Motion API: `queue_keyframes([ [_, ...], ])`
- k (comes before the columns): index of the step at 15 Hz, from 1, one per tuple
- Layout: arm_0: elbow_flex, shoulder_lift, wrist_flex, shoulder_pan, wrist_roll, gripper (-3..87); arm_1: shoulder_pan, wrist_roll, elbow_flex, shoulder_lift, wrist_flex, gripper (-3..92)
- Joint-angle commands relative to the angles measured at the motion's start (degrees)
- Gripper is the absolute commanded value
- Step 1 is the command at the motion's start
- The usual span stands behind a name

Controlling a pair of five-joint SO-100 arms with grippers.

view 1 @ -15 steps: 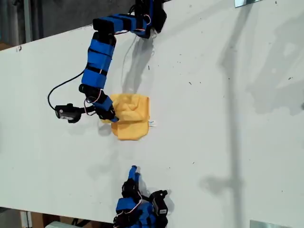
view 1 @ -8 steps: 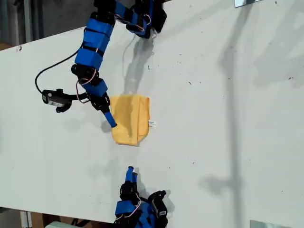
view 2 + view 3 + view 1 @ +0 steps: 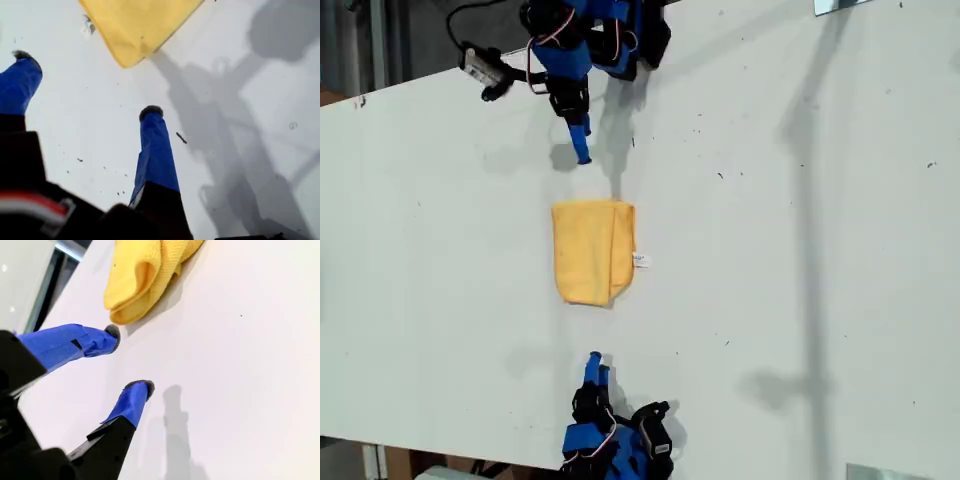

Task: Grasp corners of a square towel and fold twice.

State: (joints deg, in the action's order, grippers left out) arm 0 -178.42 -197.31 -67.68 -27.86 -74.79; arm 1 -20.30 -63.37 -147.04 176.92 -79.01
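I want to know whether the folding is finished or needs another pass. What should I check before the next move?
1. My first gripper empty, jaws apart: ok.
2. My second gripper empty, jaws apart: ok.
3. The towel clear of both grippers, lying on the table: ok.
4. Layers even at the end facing my second gripper: not ok, they bulge in uneven lobes.
5. Folded twice: cannot tell; the exterior view shows only one lengthwise overlap.
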Motion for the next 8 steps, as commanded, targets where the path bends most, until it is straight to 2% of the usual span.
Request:
queue_keyframes([
  [1, -0.44, -1.05, -0.97, 1.58, -1.14, 18.0, 3.60, -4.04, -3.34, 11.78, -3.08, 42.0],
  [2, -0.44, -1.05, -1.41, 3.52, -2.55, 17.7, 4.48, -5.19, -5.10, 11.87, -2.99, 43.3],
  [4, -0.26, -0.70, -6.59, 4.48, -9.76, 17.6, 4.04, -9.93, -9.84, 11.87, -3.43, 26.2],
  [5, -0.18, -1.14, -6.50, 6.50, -10.63, 17.5, 4.04, -16.35, -11.69, 11.87, -3.52, 19.6],
  [6, -0.26, -1.23, -6.50, 9.58, -13.80, 17.5, 3.96, -23.99, -12.83, 11.87, -4.31, 17.7],
  [7, -0.35, -1.23, -6.24, 13.89, -15.64, 17.3, 3.43, -26.02, -12.92, 11.87, -5.62, 14.0],
  [8, -0.35, -1.23, -6.24, 14.06, -10.20, 17.3, 3.78, -30.32, -13.62, 11.87, -5.80, 13.2],
])
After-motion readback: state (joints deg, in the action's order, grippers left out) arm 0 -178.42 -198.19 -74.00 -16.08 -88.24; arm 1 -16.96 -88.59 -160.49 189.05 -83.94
